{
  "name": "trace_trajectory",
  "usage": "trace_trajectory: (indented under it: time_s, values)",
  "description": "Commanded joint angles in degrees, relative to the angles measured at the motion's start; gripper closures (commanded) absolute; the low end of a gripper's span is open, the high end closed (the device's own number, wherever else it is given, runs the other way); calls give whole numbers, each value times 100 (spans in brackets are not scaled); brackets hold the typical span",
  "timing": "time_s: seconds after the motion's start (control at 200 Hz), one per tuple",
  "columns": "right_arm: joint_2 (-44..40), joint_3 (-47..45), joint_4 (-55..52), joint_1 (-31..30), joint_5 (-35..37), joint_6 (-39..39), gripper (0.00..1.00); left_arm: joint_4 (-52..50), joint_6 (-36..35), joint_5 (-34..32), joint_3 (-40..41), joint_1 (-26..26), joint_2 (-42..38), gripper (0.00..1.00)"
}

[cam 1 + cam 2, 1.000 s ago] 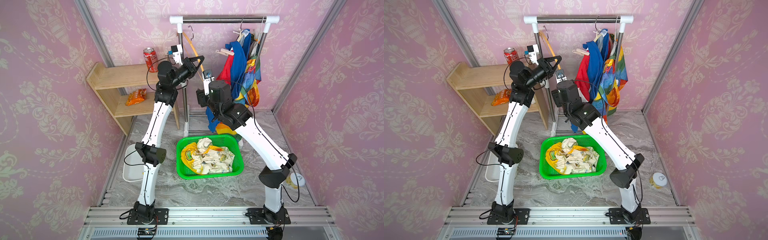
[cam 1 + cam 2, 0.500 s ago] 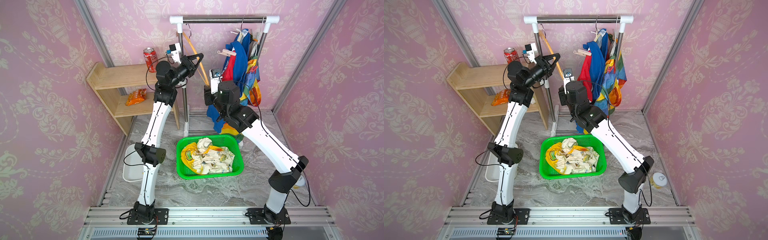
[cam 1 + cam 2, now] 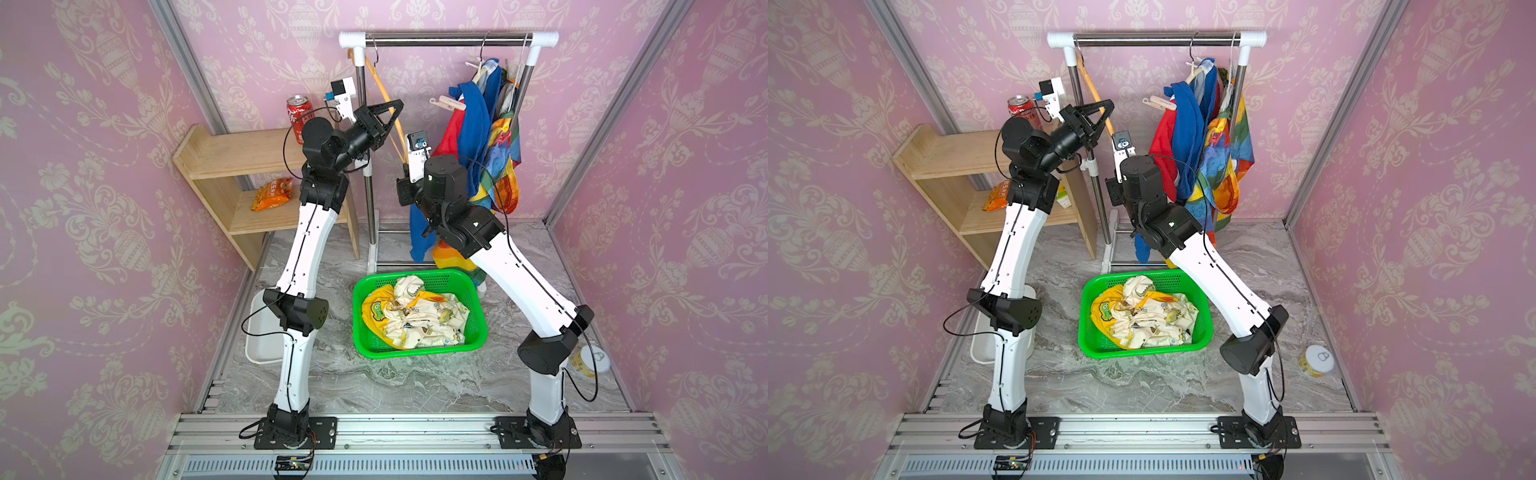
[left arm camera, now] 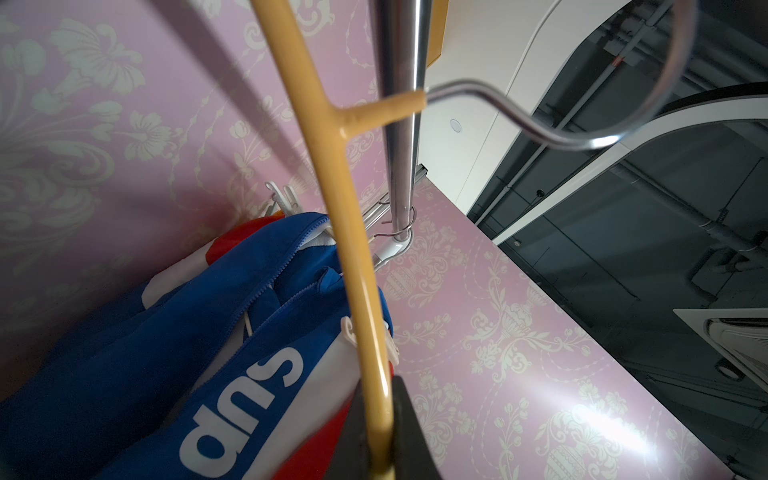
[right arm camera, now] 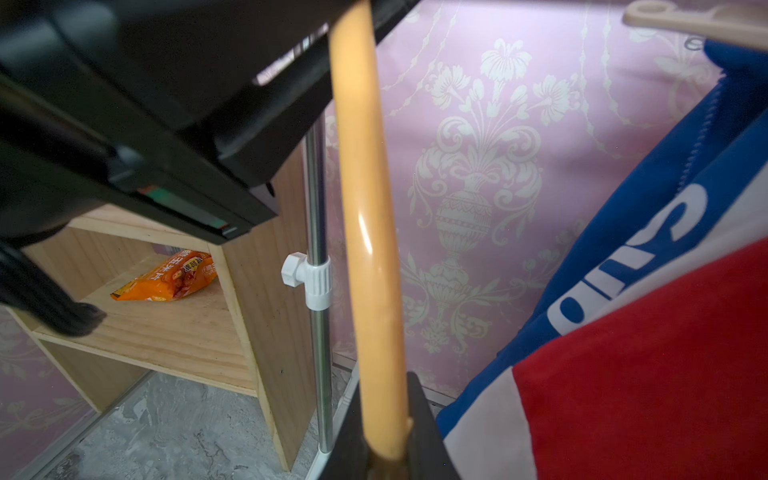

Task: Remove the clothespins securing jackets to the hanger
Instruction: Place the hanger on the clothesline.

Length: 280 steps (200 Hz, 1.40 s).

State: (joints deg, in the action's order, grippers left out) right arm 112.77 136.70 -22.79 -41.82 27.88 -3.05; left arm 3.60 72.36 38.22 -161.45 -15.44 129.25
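A bare yellow hanger [image 3: 380, 89] [image 3: 1096, 93] is held tilted near the rail's left end. My left gripper [image 3: 397, 106] [image 4: 380, 415] is shut on its bar [image 4: 328, 166]. My right gripper [image 5: 384, 415] is shut on the same bar [image 5: 365, 208], lower down. A blue-red-white jacket [image 3: 473, 120] [image 3: 1187, 124] and a rainbow jacket [image 3: 505, 166] hang at the right end of the rail. A pale pink-beige clothespin [image 3: 446, 104] [image 3: 1158, 104] [image 5: 681, 20] sticks out at the blue jacket's shoulder. The yellow dinosaur jacket [image 3: 415, 316] lies in the green basket [image 3: 478, 307].
The steel rail [image 3: 449, 39] stands on two posts at the back. A wooden shelf [image 3: 232, 153] at the left holds a cola can [image 3: 297, 116] and an orange snack bag [image 3: 272, 193]. A white bin [image 3: 262, 340] sits behind my left arm, a yellow tub [image 3: 592, 361] at the floor's right.
My right gripper has closed on the lower part of the yellow hanger. The left gripper has kept its hold higher up.
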Motion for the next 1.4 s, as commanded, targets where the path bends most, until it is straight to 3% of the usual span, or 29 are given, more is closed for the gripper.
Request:
trace_trajectory:
  time_s: [0.0, 0.075, 0.135, 0.205, 0.24, 0.26, 0.29, 0.52, 0.68, 0.755, 0.871, 0.991, 1.246, 1.291, 1.356, 1.396]
  values:
    - [65, 190, 185, 82, 77, 181, 100, 105, -47, 278, -17, 15, -339, 100]
    - [76, 217, 233, 83, 162, 189, 100, 80, -76, 296, -11, 15, -323, 99]
    - [94, 234, 263, 79, 232, 183, 100, 61, -99, 338, -10, 15, -337, 72]
    - [99, 236, 303, 80, 275, 189, 100, -105, -216, 377, -10, 15, -369, 58]
    - [104, 239, 331, 78, 321, 196, 100, -243, -358, 387, -10, -2, -396, 30]
    - [105, 236, 348, 74, 371, 191, 100, -321, -432, 401, -4, -10, -415, 5]
    - [103, 235, 370, 74, 408, 182, 100, -428, -555, 413, 10, -33, -443, 1]
    - [157, 313, 584, 36, 605, 162, 100, -851, -1195, 477, 749, -249, -799, 1]
    - [191, 335, 831, -31, 725, 97, 100, -1485, -1888, 324, 772, -415, -866, 2]
    - [242, 432, 848, -30, 779, 90, 100, -1501, -1885, 314, 721, -418, -817, 12]
    - [481, 877, 701, -27, 795, 57, 100, -1493, -1852, 211, 705, -416, -771, 43]
    - [756, 1336, 497, -51, 811, 85, 100, -1537, -1950, 108, 585, -416, -735, 55]
    - [935, 1708, 239, -80, 722, 145, 100, -1057, -1336, -115, 9, -293, -244, 64]
    - [933, 1735, 182, -87, 686, 138, 96, -900, -1179, -199, 8, -278, -163, 64]
    - [936, 1739, 87, -92, 670, 173, 81, -620, -949, -344, 8, -262, -67, 65]
    - [931, 1759, 11, -96, 642, 195, 80, -495, -835, -447, -15, -251, -14, 65]
